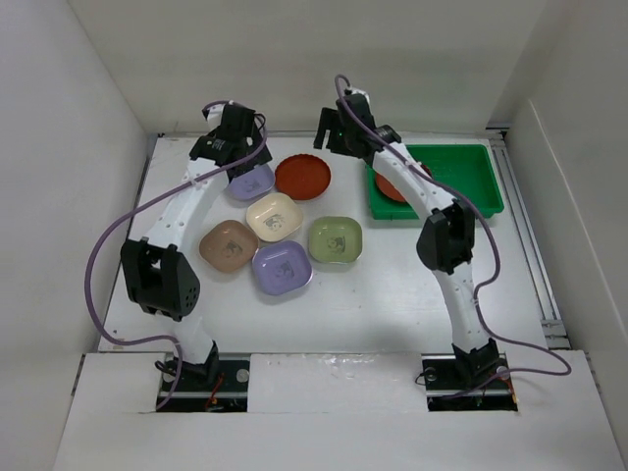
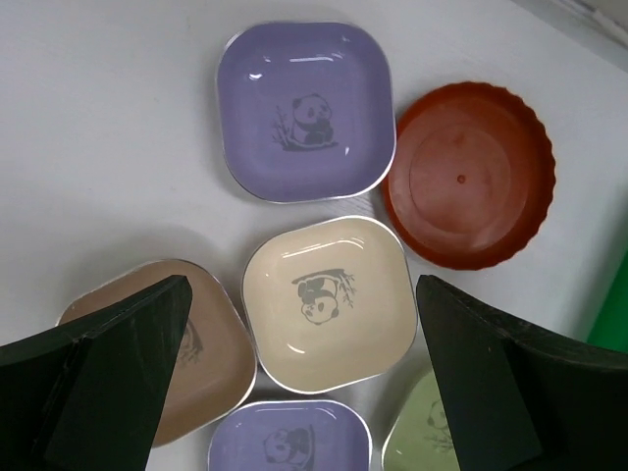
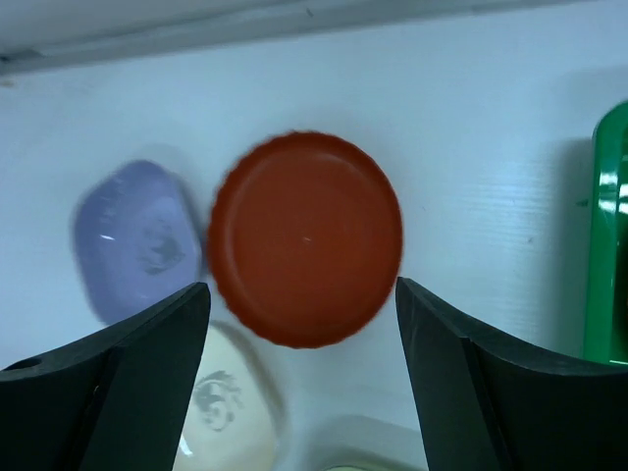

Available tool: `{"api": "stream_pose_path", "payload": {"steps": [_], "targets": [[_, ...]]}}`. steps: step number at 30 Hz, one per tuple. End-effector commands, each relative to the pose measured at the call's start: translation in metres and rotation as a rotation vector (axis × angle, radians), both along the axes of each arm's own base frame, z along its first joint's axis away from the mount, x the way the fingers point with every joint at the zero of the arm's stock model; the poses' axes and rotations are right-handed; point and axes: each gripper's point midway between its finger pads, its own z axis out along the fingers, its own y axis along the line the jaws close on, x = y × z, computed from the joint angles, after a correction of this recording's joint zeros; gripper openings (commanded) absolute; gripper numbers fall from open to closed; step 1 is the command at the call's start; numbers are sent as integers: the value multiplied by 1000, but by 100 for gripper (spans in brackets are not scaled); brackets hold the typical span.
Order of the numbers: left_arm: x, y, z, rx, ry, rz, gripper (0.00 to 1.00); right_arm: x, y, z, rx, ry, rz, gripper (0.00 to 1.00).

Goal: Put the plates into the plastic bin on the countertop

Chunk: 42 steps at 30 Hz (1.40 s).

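Right wrist — red plate (image 3: 304,240), below parted jaws

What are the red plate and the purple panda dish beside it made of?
The purple panda dish looks like smooth, glossy plastic: light glints on it. The red plate looks like duller plastic, with a moulded wavy rim and a centre dot.

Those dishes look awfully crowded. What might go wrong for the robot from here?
The open right tool hovers over the red plate, whose rim is low, so the grip may slip. That plate lies close beside a lavender plate and the cream plate; closing in may shove them. The left tool hangs over the same cluster, so the arms might bump.
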Motion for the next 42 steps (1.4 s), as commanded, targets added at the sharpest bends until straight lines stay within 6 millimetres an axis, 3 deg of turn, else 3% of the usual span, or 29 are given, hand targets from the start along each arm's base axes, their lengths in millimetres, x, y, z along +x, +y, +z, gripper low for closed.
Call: {"api": "stream_pose_path", "payload": {"steps": [1, 4, 5, 6, 11, 13, 15, 17, 18, 22, 24, 26, 27, 30, 36, 39, 41, 42], "targets": [[7, 12, 15, -36, -36, 9, 100, -5, -3, -34, -53, 88, 21, 81], [8, 35, 14, -90, -55, 33, 100, -5, -3, -62, -73, 126, 22, 81], [8, 35, 14, -90, -55, 33, 100, -3, -4, -61, -75, 115, 13, 81], [9, 38, 18, -73, -66, 38, 100, -2, -4, -72, -81, 127, 13, 81], [8, 34, 16, -85, -49, 22, 100, 1, -4, -114, -91, 190, 16, 80], [7, 32, 11, -97, -37, 20, 100, 4, 0, -116, -82, 186, 24, 78], [5, 33, 9, -97, -38, 20, 100, 4, 0, -135, -91, 220, 18, 77], [4, 30, 17, -111, -66, 10, 100, 7, 0, -140, -97, 217, 10, 75], [4, 28, 17, -119, -65, 1, 100, 7, -6, -155, -102, 249, -7, 73], [3, 25, 13, -132, -52, -14, 100, 11, -11, -169, -91, 272, -32, 63], [4, 22, 14, -142, -59, -25, 100, 15, -14, -173, -74, 276, -54, 43], [3, 22, 18, -144, -68, -26, 100, 15, -14, -173, -74, 276, -54, 29], [2, 21, 18, -150, -67, -32, 100, 15, -14, -173, -65, 279, -61, 16], [2, 19, 18, -156, -65, -39, 100, 20, -19, -171, -48, 272, -94, 0], [4, 17, 20, -163, -73, -47, 100, 29, -22, -144, 1, 230, -166, 0], [4, 17, 20, -163, -73, -47, 100, 31, -22, -94, 68, 160, -194, 0], [4, 17, 19, -156, -72, -53, 100, 31, -26, -76, 116, 118, -199, 0], [2, 18, 23, -158, -81, -53, 100, 30, -32, -38, 157, 61, -195, 0]]}}
